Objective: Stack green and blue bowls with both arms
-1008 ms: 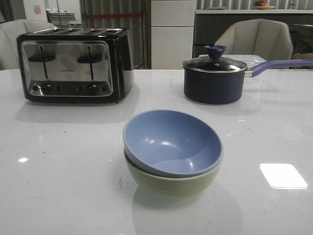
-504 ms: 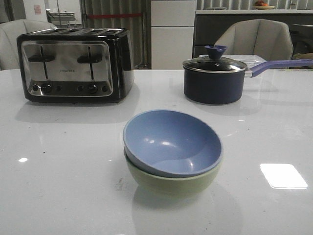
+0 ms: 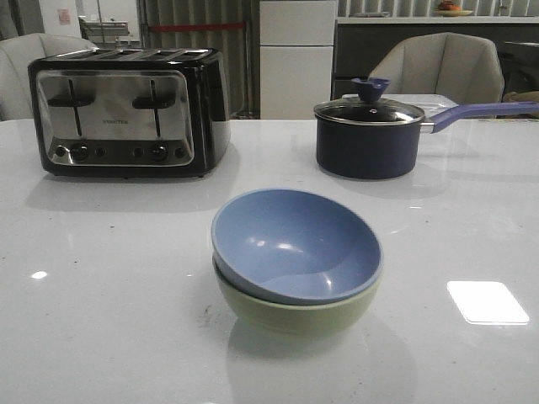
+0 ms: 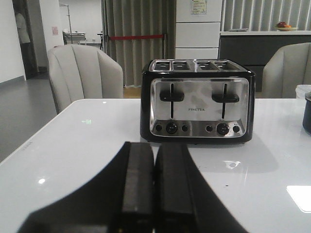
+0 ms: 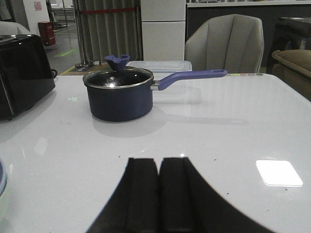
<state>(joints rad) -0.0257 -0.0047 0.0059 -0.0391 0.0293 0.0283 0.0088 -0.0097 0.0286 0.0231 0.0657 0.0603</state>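
Note:
The dusty blue bowl (image 3: 295, 244) sits nested inside the pale green bowl (image 3: 295, 313) near the middle of the white table in the front view, tipped slightly to one side. Neither arm shows in the front view. My left gripper (image 4: 154, 145) is shut with nothing between its fingers, facing the toaster from a distance. My right gripper (image 5: 159, 160) is shut and empty too, well back from the saucepan. A sliver of the blue bowl's rim (image 5: 2, 177) shows at the edge of the right wrist view.
A black and chrome toaster (image 3: 126, 114) stands at the back left. A dark navy saucepan (image 3: 369, 139) with glass lid and purple handle (image 3: 480, 111) stands at the back right. Grey chairs (image 3: 442, 67) sit beyond the table's far edge.

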